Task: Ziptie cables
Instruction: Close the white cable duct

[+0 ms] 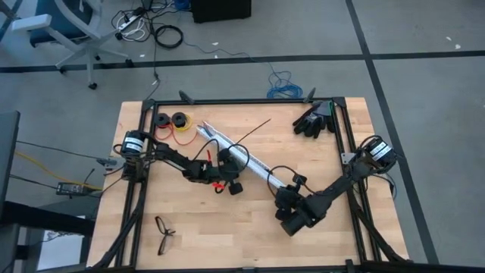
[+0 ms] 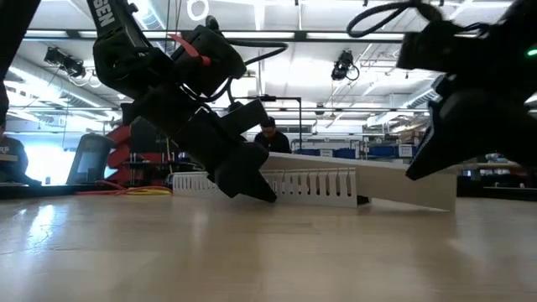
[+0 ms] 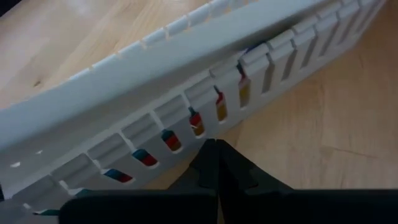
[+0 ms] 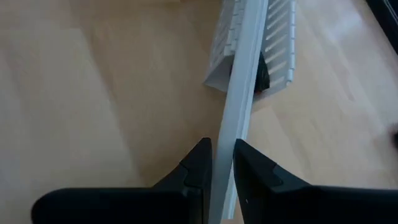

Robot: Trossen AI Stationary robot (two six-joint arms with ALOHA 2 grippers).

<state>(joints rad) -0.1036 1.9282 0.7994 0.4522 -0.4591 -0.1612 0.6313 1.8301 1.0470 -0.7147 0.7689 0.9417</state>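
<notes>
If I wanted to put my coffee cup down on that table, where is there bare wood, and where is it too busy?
Bare wood lies along the near edge between the glasses and the right gripper, and at the far edge between the ziptie and the black gloves. The middle is crowded: the left gripper and the right one both work at the white slotted rails.

Two dark jointed arms carry looping black cables; the left arm (image 1: 170, 157) bears red accents, and each base motor (image 1: 133, 142) wears a white label.
</notes>
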